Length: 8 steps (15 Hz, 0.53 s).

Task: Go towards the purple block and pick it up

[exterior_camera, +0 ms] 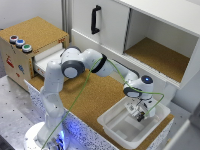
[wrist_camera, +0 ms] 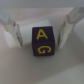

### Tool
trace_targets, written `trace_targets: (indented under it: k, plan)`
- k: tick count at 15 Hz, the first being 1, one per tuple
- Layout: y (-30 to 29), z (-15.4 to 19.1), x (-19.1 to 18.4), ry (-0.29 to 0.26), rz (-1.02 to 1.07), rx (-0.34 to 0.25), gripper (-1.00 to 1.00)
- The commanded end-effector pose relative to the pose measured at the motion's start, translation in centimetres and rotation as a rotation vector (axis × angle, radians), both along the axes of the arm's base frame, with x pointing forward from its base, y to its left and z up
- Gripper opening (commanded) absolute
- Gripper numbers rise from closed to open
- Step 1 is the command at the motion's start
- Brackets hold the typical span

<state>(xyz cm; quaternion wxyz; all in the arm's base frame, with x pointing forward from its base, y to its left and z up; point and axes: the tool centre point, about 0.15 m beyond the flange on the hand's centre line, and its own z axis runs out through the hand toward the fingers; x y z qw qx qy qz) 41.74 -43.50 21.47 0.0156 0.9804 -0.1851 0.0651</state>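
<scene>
Small dark purple lettered cube block (wrist_camera: 42, 41): centred between spread fingers (wrist_camera: 11, 31) of open gripper (wrist_camera: 41, 31), ungrasped. Risk: uneven closure tips or nudges it aside.

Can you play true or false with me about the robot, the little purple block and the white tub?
1. The gripper is over the white tub. True.
2. The purple block has yellow letters on it. True: an A and a G show in the wrist view.
3. The fingers are squeezing the block. False: they stand on either side of it with gaps, so the gripper is open.
4. The wooden box has three round buttons on top. True.
5. The cabinet door with the black handle is wide open. False: that door is shut; the section beside it is open.
</scene>
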Motion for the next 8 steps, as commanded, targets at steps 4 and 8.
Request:
trace_targets:
  k: [4,8]
  plan:
    - [0.4,0.4,0.3,0.059,-0.001,-0.008,-1.00]
    - [6.6,9.5,0.7,-0.101,0.147,0.010,-1.00]
